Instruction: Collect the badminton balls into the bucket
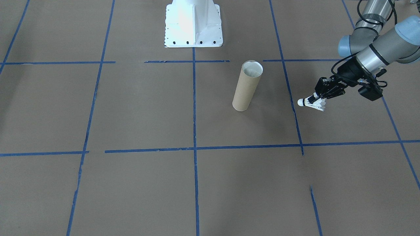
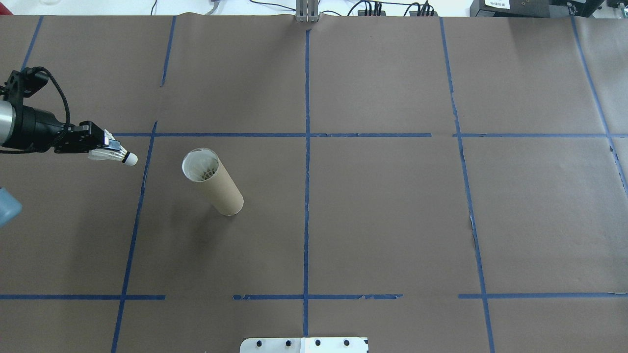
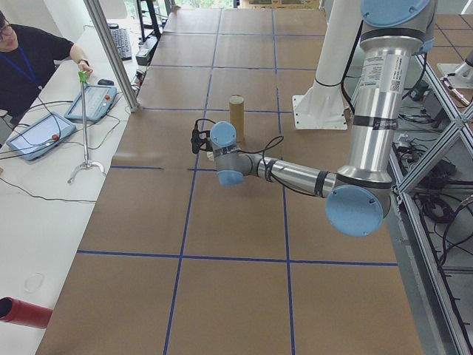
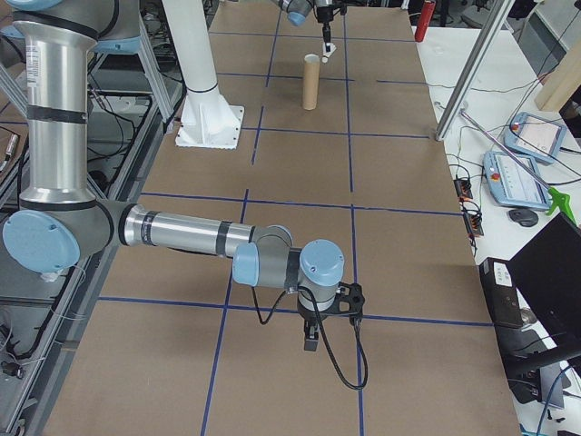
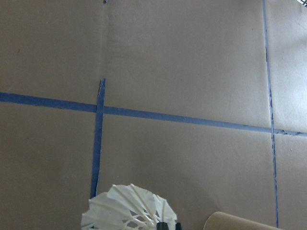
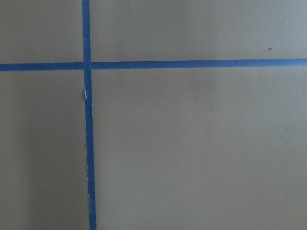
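Note:
The brown cardboard bucket (image 1: pixel 246 87) (image 2: pixel 216 186) stands upright on the table, open end up, with white feathers showing inside its whitish mouth. My left gripper (image 1: pixel 316 97) (image 2: pixel 114 146) is shut on a white shuttlecock (image 1: pixel 311 104) (image 2: pixel 115 156), held above the table with its cork tip pointing toward the bucket, a short gap away. The left wrist view shows the shuttlecock's feathers (image 5: pixel 127 211) and the bucket's rim (image 5: pixel 240 221) at the bottom edge. My right gripper (image 4: pixel 310 343) hangs low over the table far from the bucket, and I cannot tell its state.
The white robot base (image 1: pixel 193 24) (image 2: pixel 304 344) stands at the table's middle edge behind the bucket. Blue tape lines cross the brown table cover. A person (image 3: pixel 29 59) sits at a side bench with tablets (image 3: pixel 41 135); a red cylinder (image 3: pixel 22 312) lies there too.

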Available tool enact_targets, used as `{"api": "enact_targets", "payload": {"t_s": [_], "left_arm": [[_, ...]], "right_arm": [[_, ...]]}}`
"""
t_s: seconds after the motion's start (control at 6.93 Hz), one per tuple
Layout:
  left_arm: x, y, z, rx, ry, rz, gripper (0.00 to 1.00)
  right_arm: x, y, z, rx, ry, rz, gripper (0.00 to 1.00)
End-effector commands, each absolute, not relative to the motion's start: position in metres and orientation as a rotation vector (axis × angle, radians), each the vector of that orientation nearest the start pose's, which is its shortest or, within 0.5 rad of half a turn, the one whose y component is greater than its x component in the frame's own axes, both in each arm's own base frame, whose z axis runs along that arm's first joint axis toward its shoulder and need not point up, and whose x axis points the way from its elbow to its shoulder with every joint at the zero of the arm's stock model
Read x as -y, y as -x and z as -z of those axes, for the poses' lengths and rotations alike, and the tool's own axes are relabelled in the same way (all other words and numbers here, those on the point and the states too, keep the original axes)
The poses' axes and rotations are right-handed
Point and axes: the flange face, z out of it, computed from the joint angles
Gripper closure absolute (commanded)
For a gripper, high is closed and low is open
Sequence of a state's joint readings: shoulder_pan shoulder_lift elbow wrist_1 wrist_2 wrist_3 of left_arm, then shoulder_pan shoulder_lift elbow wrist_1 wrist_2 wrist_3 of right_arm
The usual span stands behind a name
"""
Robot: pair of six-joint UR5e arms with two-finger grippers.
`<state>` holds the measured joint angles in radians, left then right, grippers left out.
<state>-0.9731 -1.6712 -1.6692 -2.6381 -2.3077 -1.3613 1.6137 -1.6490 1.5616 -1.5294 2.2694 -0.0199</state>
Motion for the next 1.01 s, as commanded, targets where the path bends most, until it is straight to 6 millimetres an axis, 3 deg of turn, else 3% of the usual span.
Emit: {"api": "enact_targets", "payload": {"t_s": [0.0,0.14,0.29,0.58,0.87], "left_arm": [[0.474,-0.237,-0.394,-1.243,-0.175,0.280,1.00],[0.470,-0.247,-0.378,-1.134,-0.187,0.303,1.00],[0.471,-0.242,-0.362,-1.010,-0.202,0.303,1.00],[0.465,-0.227,-0.296,-0.800,-0.261,0.293,1.00],[0.444,-0.237,-0.204,-0.610,-0.243,0.300,1.00]], "right_arm": [[0.449,-0.089,-0.702,0.699,0.024,-0.039,0.00],[0.449,-0.089,-0.702,0.699,0.024,-0.039,0.00],[0.450,-0.089,-0.701,0.699,0.022,-0.038,0.00],[0.450,-0.089,-0.701,0.699,0.022,-0.038,0.00],[0.450,-0.089,-0.701,0.699,0.022,-0.038,0.00]]}}
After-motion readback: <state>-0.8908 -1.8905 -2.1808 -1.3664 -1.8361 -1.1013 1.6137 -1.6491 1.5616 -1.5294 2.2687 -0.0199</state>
